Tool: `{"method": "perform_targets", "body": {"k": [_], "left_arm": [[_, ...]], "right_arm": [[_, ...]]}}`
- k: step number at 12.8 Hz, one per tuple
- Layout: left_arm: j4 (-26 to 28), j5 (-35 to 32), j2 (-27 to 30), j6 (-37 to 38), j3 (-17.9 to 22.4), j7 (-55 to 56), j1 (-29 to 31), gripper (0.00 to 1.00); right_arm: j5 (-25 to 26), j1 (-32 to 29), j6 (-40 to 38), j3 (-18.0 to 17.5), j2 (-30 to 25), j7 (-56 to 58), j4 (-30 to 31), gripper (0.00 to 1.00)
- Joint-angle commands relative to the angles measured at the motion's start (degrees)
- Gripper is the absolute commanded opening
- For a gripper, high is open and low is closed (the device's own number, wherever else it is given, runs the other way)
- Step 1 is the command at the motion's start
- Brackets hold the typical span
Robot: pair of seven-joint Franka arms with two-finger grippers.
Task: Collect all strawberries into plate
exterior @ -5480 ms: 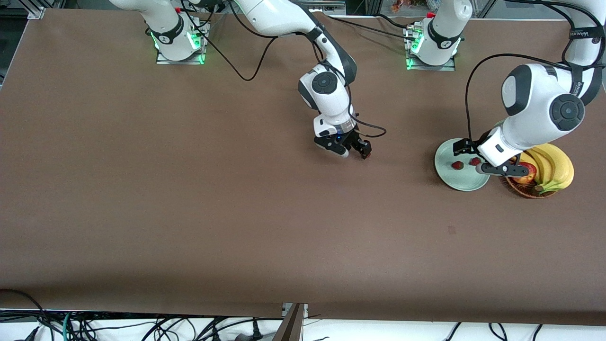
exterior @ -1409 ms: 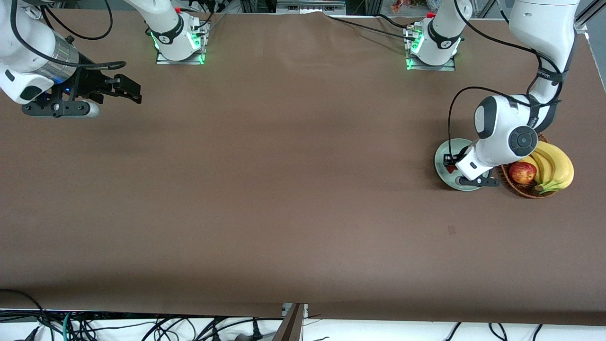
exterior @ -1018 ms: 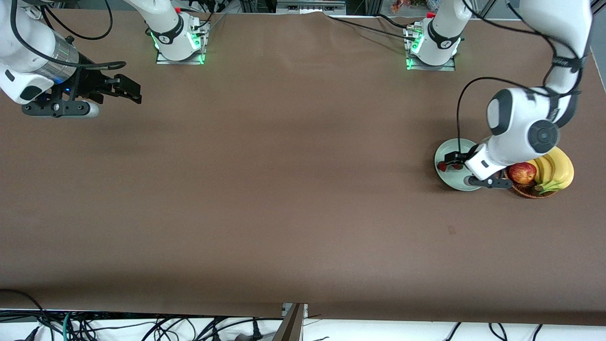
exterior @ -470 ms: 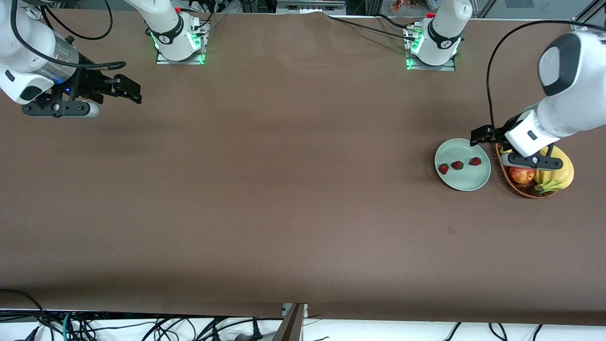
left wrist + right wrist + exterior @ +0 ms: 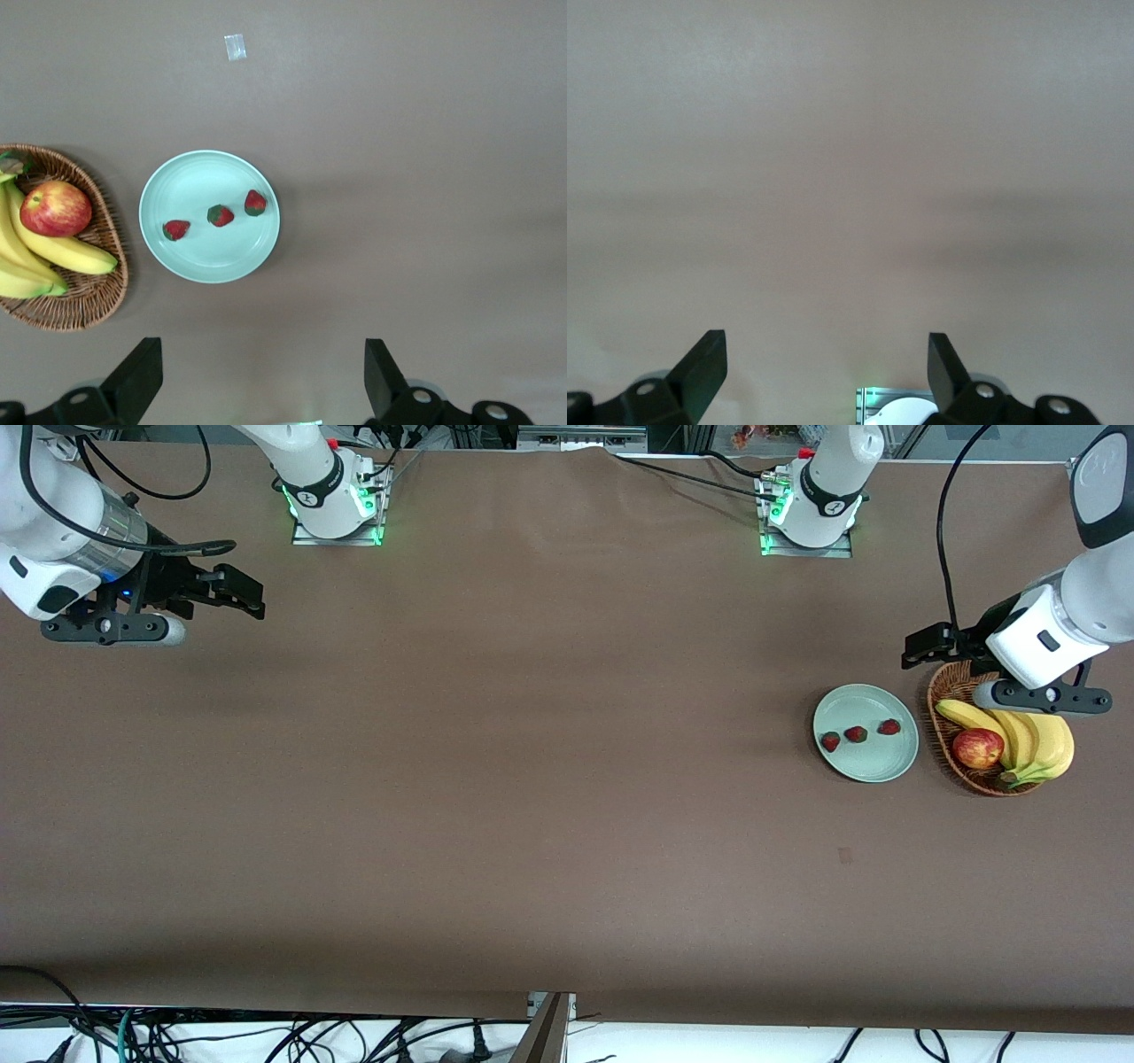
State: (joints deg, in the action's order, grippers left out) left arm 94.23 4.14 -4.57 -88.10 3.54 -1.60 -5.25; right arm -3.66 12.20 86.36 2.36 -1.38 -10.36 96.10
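Now three small glossy red strawberries (image 5: 855, 733) sit in a row on the round, shallow, smooth mint-green plate (image 5: 873, 769); the left gripper (image 5: 264, 385) hangs spread and empty over the woven wicker basket (image 5: 939, 691), and the right gripper (image 5: 827, 372) waits spread and empty over the brown table (image 5: 496, 779).

Hidden or cut off

The left arm covers part of the basket (image 5: 941, 691); the left wrist view's edge crops its bananas (image 5: 27, 266).

Robotics lab: bolted arm bases (image 5: 335, 491), loose cables (image 5: 266, 1036).
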Motion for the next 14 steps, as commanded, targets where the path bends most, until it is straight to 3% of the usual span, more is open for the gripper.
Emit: {"method": "perform_targets", "body": {"k": [1,14], "left_arm": [[-4.13,1.40,-0.88,3.54,-0.02,0.46,0.59,1.00],[-5.63,-5.81,-0.62,4.26,-1.69,-0.15,1.47,1.00]], "right_arm": [[0.76,-0.95,0.74,-0.87,-0.90,0.87,1.11,1.00],[0.76,-0.95,0.65,-0.87,-0.73,0.87,1.11,1.00]]}}
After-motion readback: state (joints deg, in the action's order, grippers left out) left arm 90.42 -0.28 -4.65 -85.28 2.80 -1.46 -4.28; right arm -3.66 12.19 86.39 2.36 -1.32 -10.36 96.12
